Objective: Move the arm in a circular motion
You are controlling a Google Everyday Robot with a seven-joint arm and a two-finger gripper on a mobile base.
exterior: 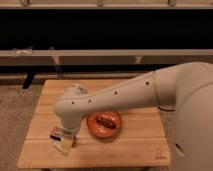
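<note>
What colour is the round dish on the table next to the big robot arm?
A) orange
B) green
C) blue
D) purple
A: the round dish on the wooden table is plainly orange. It lies just under the arm. The gripper is well above the table at the arm's tip, beside the dish, over some small packets near the table's front edge.

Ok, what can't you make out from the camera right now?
Camera view:
The gripper: well above the table's front left, mostly hidden under the arm's wrist.
The small packets beneath it: too blurred to identify.
The white thing behind the arm: mostly hidden by it.
The orange bowl: far rim covered by the arm, contents blurred.
The arm's base: cut off by the right edge.
</note>
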